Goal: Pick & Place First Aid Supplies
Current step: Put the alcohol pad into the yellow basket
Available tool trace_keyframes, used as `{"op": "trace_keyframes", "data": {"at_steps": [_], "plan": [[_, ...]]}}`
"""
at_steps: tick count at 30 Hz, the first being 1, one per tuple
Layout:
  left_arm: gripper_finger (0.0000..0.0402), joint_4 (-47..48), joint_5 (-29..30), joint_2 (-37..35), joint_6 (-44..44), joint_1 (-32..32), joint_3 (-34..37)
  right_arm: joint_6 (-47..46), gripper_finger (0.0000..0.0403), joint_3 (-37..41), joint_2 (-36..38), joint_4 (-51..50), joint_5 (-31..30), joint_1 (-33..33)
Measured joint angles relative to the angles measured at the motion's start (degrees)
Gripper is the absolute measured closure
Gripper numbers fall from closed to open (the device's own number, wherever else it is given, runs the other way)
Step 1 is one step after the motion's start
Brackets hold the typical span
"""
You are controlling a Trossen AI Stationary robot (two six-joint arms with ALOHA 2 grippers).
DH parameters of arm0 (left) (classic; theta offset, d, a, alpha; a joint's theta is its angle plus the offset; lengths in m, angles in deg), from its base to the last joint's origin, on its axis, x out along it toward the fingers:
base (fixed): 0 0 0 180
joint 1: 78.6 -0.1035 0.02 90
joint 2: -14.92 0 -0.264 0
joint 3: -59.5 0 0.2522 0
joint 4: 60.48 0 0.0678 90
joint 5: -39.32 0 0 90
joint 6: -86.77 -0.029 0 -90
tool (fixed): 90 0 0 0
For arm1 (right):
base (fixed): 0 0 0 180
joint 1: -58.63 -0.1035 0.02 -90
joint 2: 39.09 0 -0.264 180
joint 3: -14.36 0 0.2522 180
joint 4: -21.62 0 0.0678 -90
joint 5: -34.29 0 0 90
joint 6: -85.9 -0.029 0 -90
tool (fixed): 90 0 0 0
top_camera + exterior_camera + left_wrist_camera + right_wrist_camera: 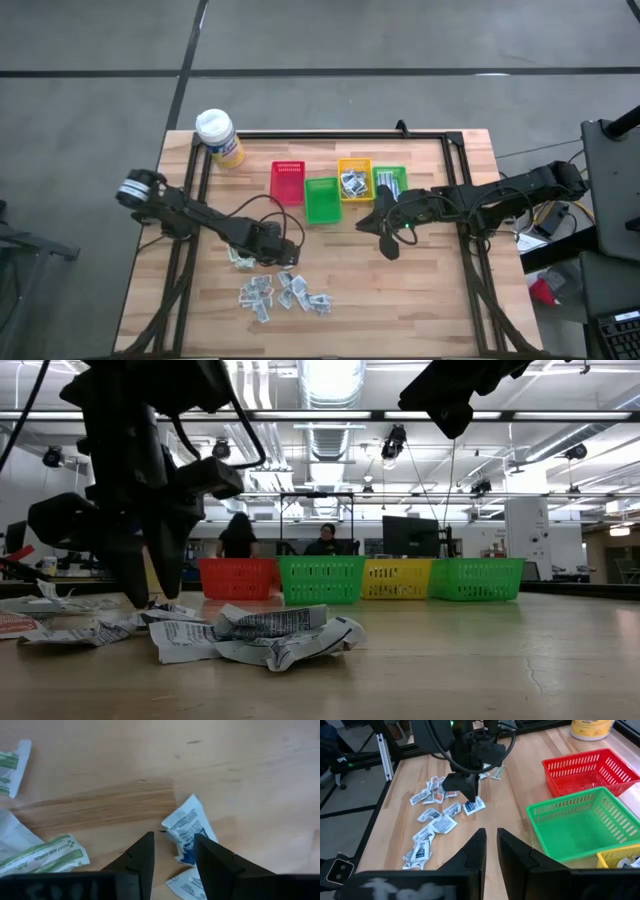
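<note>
The first aid supplies (282, 291) lie as a loose heap of small white and silvery packets on the wooden table near its front; the same heap of packets (433, 819) shows in the right wrist view. Two greenish sachets (240, 258) lie beside it. My left gripper (172, 854) points down, open, low over the heap's far edge, its fingers on either side of a white-and-blue packet (187, 827). My right gripper (491, 837) hovers high beside the bins, its fingers a narrow gap apart with nothing between them. My left gripper comes from above, pointing steeply down, with one finger (210, 855) at the packet's edge and the other beside it. The packet lies crumpled on the table. Whether either finger touches it, I cannot tell.
Along the table's far middle stand a red bin (287, 182), a green bin (321, 200), a yellow bin (354, 172) with packets in it and another green bin (390, 176). A yellow bottle with a white cap (218, 137) stands at the far left. People sit beyond the table.
</note>
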Motion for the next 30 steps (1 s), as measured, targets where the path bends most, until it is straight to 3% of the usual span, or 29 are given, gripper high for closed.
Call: {"op": "trace_keyframes", "data": {"at_steps": [8, 17, 20, 30], "plan": [[0.0278, 0.2, -1.3, 2.7, 0.0, -0.5, -0.1, 0.3, 0.0358, 0.0, 0.0, 0.0, 0.0, 0.0], [0.0368, 0.7, -0.5, 2.8, -1.9, -0.6, 0.0, 1.5, 0.0358, 0.0, 0.0, 0.0, 0.0, 0.0], [0.0395, 1.0, 0.7, 2.5, -2.7, -0.6, 0.0, 1.5, 0.0359, 0.0, 0.0, 0.0, 0.0, 0.0], [0.0400, 0.0, 10.7, -2.8, -6.3, -1.0, 0.1, 1.9, 0.0359, 0.0, 0.0, 0.0, 0.0, 0.0]]}}
